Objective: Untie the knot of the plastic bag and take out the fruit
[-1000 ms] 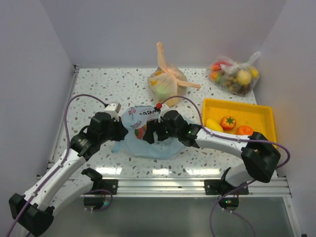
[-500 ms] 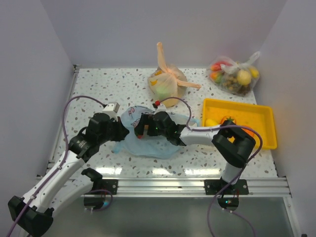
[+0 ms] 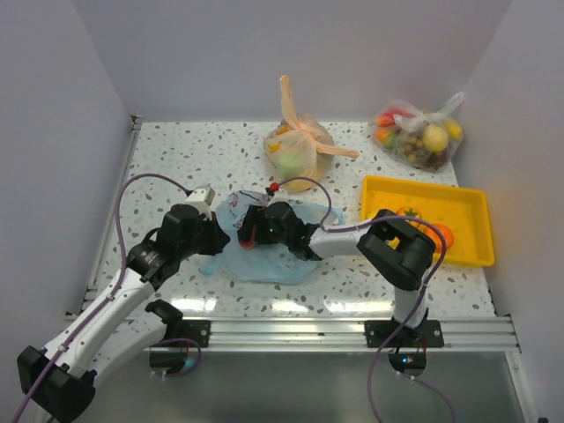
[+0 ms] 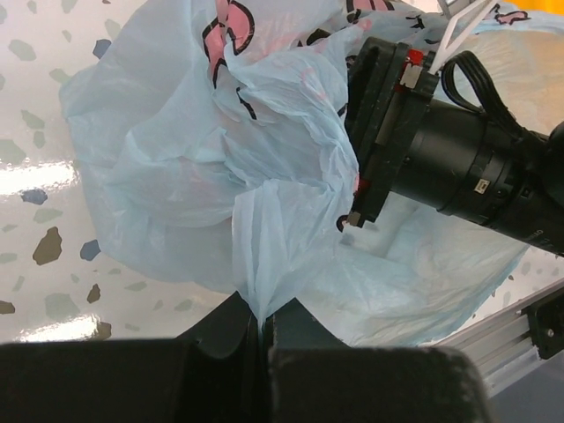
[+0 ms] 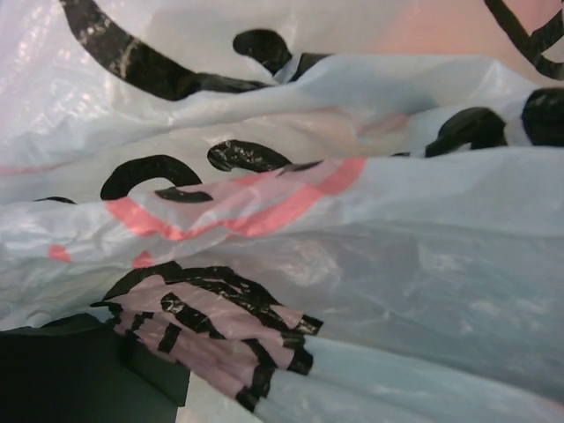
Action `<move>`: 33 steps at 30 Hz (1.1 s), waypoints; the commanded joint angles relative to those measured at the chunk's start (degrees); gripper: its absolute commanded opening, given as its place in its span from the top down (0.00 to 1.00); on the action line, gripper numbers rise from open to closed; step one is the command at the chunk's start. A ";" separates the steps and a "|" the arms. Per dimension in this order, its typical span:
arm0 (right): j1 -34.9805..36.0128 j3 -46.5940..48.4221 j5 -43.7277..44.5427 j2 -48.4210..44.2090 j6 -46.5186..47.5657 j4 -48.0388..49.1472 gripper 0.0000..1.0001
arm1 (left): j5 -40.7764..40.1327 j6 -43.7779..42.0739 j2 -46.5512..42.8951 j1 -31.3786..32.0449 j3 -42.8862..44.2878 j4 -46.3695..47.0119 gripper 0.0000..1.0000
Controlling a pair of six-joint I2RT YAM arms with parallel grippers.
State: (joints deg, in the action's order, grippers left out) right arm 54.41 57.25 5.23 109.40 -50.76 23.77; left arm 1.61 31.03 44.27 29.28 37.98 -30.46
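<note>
— Where is the plastic bag (image 3: 273, 260) being found?
— At the middle of the tabletop (image 3: 176, 167), between the two arms. It is left of the yellow tray (image 3: 463, 220) and nearer than the orange bag (image 3: 300, 145).

— How is it being held?
— A gathered fold of thin blue film at its left side is being pinched tight by the left pincer (image 4: 264, 319). The right pincer (image 3: 254, 231) is being swallowed by crumpled film from the right. Whether it is clamped or spread cannot be told, since its own view is being filled by printed plastic.

— And the knot, the fruit?
— The knot is not being made out and is probably being hidden by folds; a red fruit is showing at the right pincer's fingers.

— How is the bag expected to handle?
— It is being judged light, limp, slippery and easily torn, and likely to slide when tugged. Hold is probably best taken on the twisted handle ears, not on the loose belly.
</note>
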 commanded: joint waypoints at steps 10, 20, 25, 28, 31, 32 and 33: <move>-0.01 -7.33 1.71 -12.62 3.30 -5.57 0.78 | -7.58 -5.18 3.01 -0.19 2.36 3.91 1.00; -0.01 -9.45 0.66 -26.59 11.90 -15.41 0.95 | -13.56 -12.83 4.68 -0.27 1.75 7.25 1.00; -0.01 -5.06 -1.63 -32.84 17.36 -24.63 0.99 | -13.56 -13.89 4.42 -0.36 -0.70 10.15 1.00; -0.01 -0.40 -4.61 -34.52 20.17 -31.84 1.00 | -13.03 -13.80 5.21 -0.45 -0.98 10.77 1.00; -0.01 3.55 -5.06 -36.10 23.33 -36.68 1.00 | -13.56 -13.98 5.56 -0.97 -0.89 10.68 1.00; -0.10 4.17 -3.93 -36.63 24.82 -37.99 1.00 | -13.65 -14.15 5.39 -1.15 -0.89 10.60 1.00; -0.18 4.70 -2.18 -37.59 25.62 -40.62 1.00 | -13.65 -14.24 5.21 -1.50 -0.89 10.59 1.00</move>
State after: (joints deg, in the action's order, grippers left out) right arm 54.37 58.61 2.02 74.85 -30.48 -8.27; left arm -10.76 18.31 49.71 28.69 37.30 -23.18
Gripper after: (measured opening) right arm 0.706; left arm 0.019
